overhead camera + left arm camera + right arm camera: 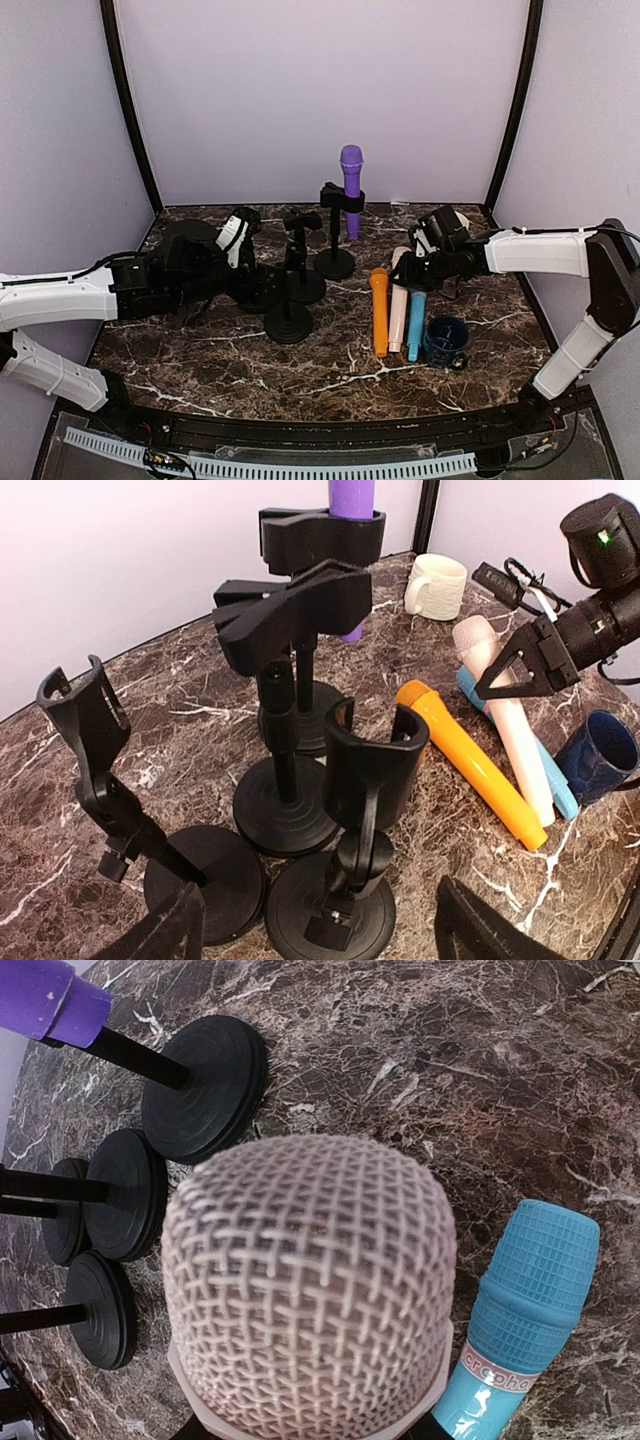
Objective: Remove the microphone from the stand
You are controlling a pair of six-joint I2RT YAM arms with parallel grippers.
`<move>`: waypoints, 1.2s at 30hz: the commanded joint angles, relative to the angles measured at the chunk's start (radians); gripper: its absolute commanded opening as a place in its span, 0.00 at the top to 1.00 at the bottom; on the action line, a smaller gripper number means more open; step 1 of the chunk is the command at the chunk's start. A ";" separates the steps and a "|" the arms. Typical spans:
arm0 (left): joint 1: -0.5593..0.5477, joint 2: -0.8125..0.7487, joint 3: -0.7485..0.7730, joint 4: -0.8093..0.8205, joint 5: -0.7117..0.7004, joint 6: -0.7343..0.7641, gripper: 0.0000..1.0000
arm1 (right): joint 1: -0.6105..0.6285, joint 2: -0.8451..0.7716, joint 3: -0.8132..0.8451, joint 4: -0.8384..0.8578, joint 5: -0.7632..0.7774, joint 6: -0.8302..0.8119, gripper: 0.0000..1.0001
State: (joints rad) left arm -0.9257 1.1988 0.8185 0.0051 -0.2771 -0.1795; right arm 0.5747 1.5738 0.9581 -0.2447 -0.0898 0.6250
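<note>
Purple microphone (351,185): upright in the clip of the rear stand (334,263); head cropped in left wrist view.
Left gripper (320,910): jaws wide apart, fingers cut off at the frame bottom, near three empty stands (285,810).
Right gripper (510,670): partly open. The pink microphone (310,1280) head hides its fingers in the wrist view, but they grip the microphone.

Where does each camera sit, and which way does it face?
Top external: above and behind the bases, looking down at the table; left arm and right arm show.
Left wrist: on the left arm, facing the stands and right gripper; own fingers at bottom.
Right wrist: on the right arm, close above the pink microphone; own body barely shows.
Shared: all see the purple microphone.
</note>
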 commanded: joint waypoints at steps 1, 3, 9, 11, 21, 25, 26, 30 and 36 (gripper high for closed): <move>0.006 -0.038 -0.026 -0.019 -0.005 -0.026 0.18 | -0.003 0.019 0.006 0.039 0.017 -0.006 0.77; 0.007 -0.045 -0.036 -0.021 -0.006 -0.040 0.18 | -0.003 0.020 0.008 0.034 0.021 -0.012 0.69; 0.006 -0.059 -0.071 -0.008 -0.007 -0.067 0.18 | -0.003 -0.015 0.005 0.054 0.023 -0.011 0.49; 0.007 -0.059 -0.069 -0.008 -0.007 -0.072 0.18 | -0.003 -0.031 0.006 0.056 0.027 -0.010 0.44; 0.082 -0.118 0.034 -0.097 0.098 -0.059 0.15 | -0.004 -0.179 -0.017 0.146 -0.016 -0.086 0.24; 0.219 -0.113 0.142 -0.187 0.315 -0.022 0.14 | -0.025 -0.216 0.009 0.254 -0.149 -0.169 0.13; 0.242 -0.108 0.180 -0.204 0.377 -0.013 0.14 | -0.034 -0.208 0.021 0.284 -0.188 -0.189 0.12; 0.383 -0.064 0.267 -0.277 0.549 0.045 0.14 | -0.064 -0.139 0.086 0.382 -0.324 -0.282 0.08; 0.532 -0.073 0.277 -0.232 0.738 0.134 0.14 | -0.076 -0.033 0.221 0.440 -0.443 -0.356 0.06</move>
State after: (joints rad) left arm -0.4526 1.1294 1.0863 -0.2108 0.2684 -0.1291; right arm 0.5056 1.4883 1.0782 0.0963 -0.4103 0.3511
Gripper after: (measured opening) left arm 0.857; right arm 0.941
